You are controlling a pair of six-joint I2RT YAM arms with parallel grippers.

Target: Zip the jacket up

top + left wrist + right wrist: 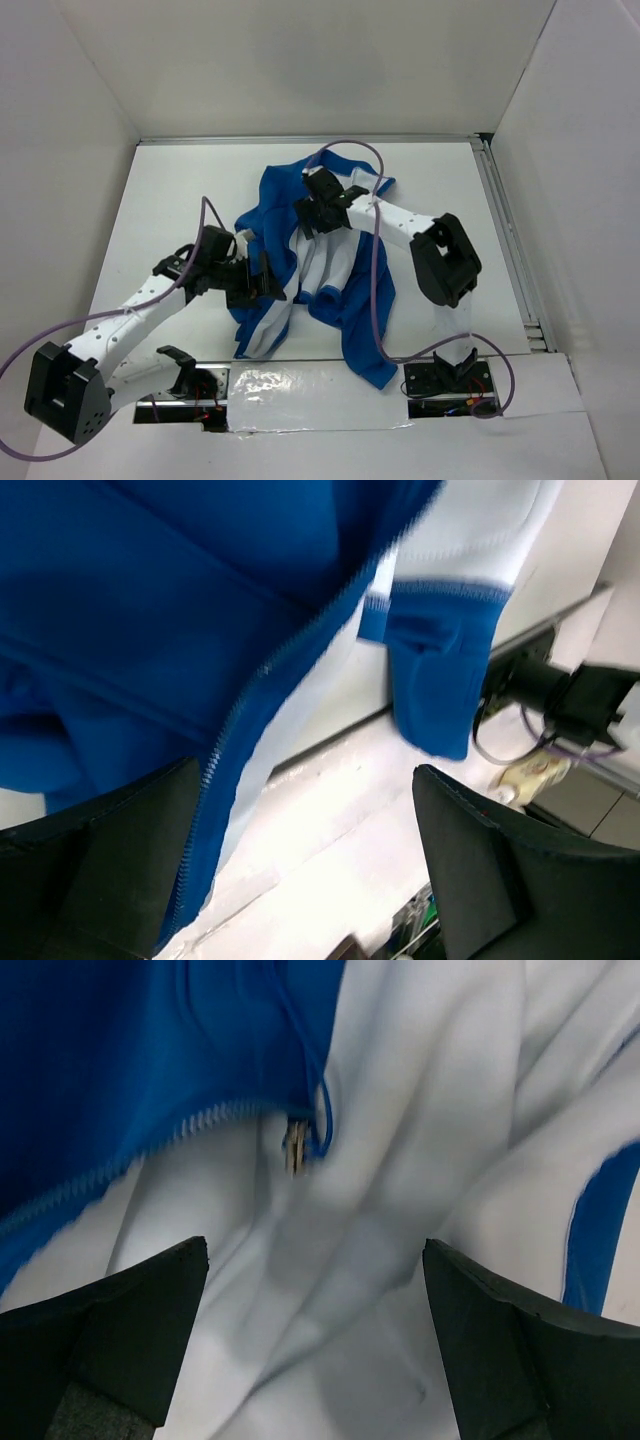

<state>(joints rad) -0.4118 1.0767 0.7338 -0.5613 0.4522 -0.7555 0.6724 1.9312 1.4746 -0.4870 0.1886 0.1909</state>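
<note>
The royal-blue jacket (pixel 350 300) lies crumpled and unzipped in the middle of the table, white lining showing. My left gripper (pixel 268 286) is at its left front edge, jaws open; in the left wrist view one zipper edge (pixel 262 675) runs diagonally beside the left finger (pixel 110 860), and a blue cuff (pixel 440 670) hangs ahead. Nothing is between these fingers of the left gripper (pixel 310 820). My right gripper (pixel 306 222) hovers open over the upper middle of the jacket. In the right wrist view the metal zipper slider (pixel 296 1146) sits ahead of the right gripper (pixel 315 1270), over white lining (pixel 420 1110).
White walls enclose the table on three sides. A metal rail (pixel 505 240) runs along the right edge. A shiny taped strip (pixel 300 385) and both arm bases (pixel 445 380) sit at the near edge, with purple cables (pixel 378 270) looping over the jacket.
</note>
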